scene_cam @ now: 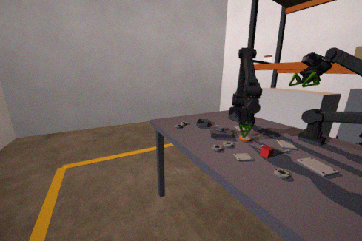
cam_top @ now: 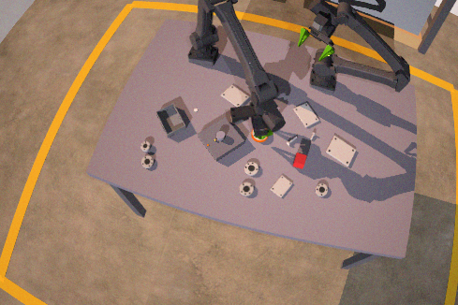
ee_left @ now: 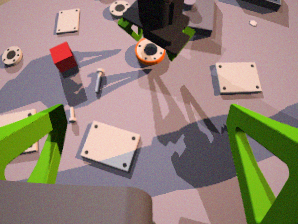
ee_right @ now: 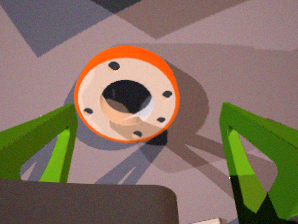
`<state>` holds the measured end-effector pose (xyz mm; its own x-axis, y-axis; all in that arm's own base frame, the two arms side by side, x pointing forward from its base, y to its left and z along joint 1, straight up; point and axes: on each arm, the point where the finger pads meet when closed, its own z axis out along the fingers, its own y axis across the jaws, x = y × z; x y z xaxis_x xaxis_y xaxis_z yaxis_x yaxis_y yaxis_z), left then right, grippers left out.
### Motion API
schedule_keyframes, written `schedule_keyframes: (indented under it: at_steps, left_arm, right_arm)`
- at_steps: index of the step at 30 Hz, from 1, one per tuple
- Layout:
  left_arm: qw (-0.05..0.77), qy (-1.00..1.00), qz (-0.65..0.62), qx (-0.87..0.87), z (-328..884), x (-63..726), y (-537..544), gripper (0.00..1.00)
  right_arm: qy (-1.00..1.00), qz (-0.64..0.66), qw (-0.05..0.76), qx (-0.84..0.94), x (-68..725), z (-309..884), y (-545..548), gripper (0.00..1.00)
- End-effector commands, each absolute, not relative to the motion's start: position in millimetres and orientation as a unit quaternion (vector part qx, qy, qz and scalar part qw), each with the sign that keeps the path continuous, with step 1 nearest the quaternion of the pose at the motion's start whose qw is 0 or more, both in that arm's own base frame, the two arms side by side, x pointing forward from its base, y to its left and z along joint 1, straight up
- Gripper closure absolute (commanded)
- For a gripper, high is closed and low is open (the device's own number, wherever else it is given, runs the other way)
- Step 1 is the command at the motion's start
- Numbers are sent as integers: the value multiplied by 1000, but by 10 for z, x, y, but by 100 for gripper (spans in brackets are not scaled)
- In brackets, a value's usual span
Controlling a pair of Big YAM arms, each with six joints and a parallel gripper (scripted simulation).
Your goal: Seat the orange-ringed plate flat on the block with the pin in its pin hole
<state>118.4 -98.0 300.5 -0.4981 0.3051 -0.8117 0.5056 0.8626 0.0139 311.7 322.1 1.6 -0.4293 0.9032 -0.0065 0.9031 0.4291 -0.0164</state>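
Note:
The orange-ringed plate (cam_top: 260,140) lies flat on the table just right of the dark block (cam_top: 221,140), which carries a grey post (cam_top: 220,136). My right gripper (cam_top: 262,132) hangs straight down over the plate. In the right wrist view its green fingers stand open on either side of the plate (ee_right: 127,94), close above it and not touching it. The plate's large centre hole and small holes face up. My left gripper (cam_top: 315,44) is open and empty, raised high at the back of the table. The left wrist view shows the plate (ee_left: 150,52) far below it.
A dark open bin (cam_top: 173,119) stands left of the block. A red cube (cam_top: 300,161) and bolts (cam_top: 291,139) lie right of the plate. Several flat square plates (cam_top: 306,114) and round flanges (cam_top: 252,167) are scattered over the table.

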Motion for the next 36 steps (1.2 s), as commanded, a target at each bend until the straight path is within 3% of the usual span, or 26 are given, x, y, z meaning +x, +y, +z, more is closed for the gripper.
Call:
schedule_keyframes:
  at_steps: [1, 26, 36]
  left_arm:
    - [464, 843, -141, 233, 3280, 1174, -981, 0]
    - [464, 843, -141, 233, 3280, 1174, -981, 0]
    - [464, 843, -141, 233, 3280, 1174, -981, 0]
  right_arm:
    - [-836, -3, 0, -549, 3290, 77, 3356, 11]
    - [-834, 0, 0, -551, 3363, -224, 3346, 11]
    - [-832, -9, -2, -555, 3351, -135, 3348, 28]
